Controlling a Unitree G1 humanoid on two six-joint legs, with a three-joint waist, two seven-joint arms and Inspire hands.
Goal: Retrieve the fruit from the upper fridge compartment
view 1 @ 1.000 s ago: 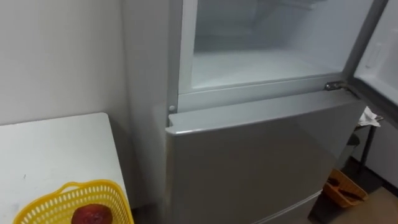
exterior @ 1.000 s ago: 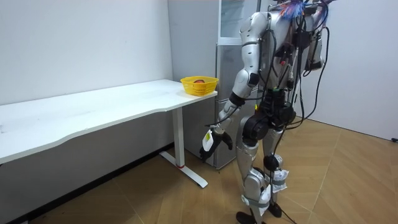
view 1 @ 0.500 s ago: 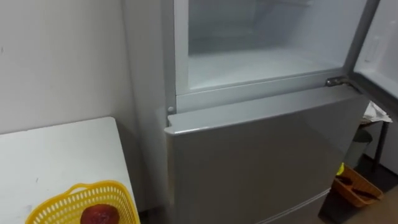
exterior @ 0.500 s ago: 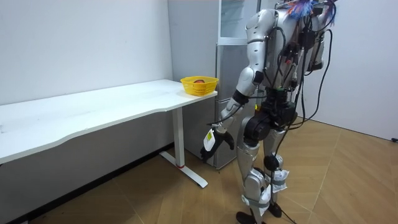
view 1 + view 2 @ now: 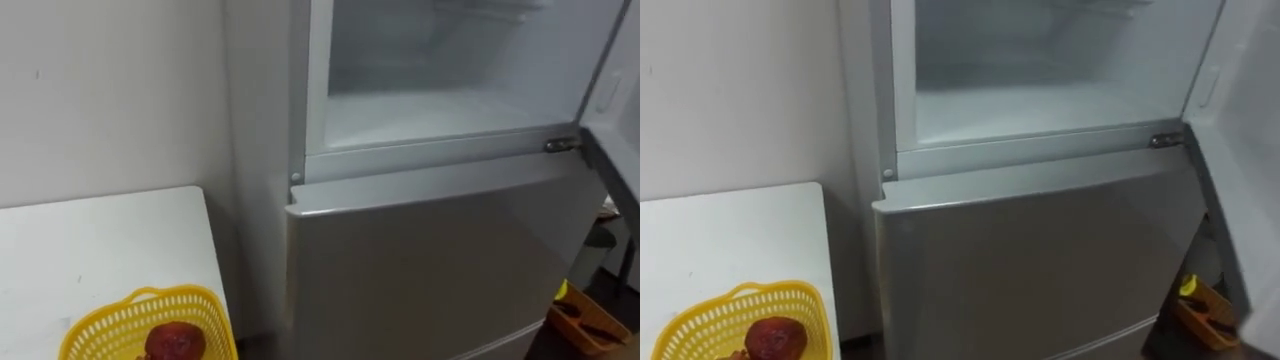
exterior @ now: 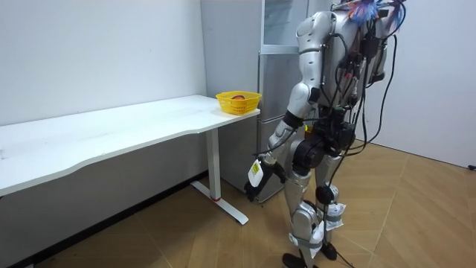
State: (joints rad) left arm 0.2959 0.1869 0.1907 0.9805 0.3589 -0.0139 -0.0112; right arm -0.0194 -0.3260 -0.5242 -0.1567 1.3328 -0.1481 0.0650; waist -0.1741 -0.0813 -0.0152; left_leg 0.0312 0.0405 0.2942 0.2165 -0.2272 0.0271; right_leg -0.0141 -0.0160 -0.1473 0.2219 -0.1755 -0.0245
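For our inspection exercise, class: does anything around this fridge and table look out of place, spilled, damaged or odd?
Nothing is spilled, askew or damaged. One oddity: the upper fridge door stands open, yet the visible part of the upper compartment holds nothing. The red fruit lies in the yellow basket on the white table.

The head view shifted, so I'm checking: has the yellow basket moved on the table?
No. In the room view the yellow basket stays at the same corner of the white table.
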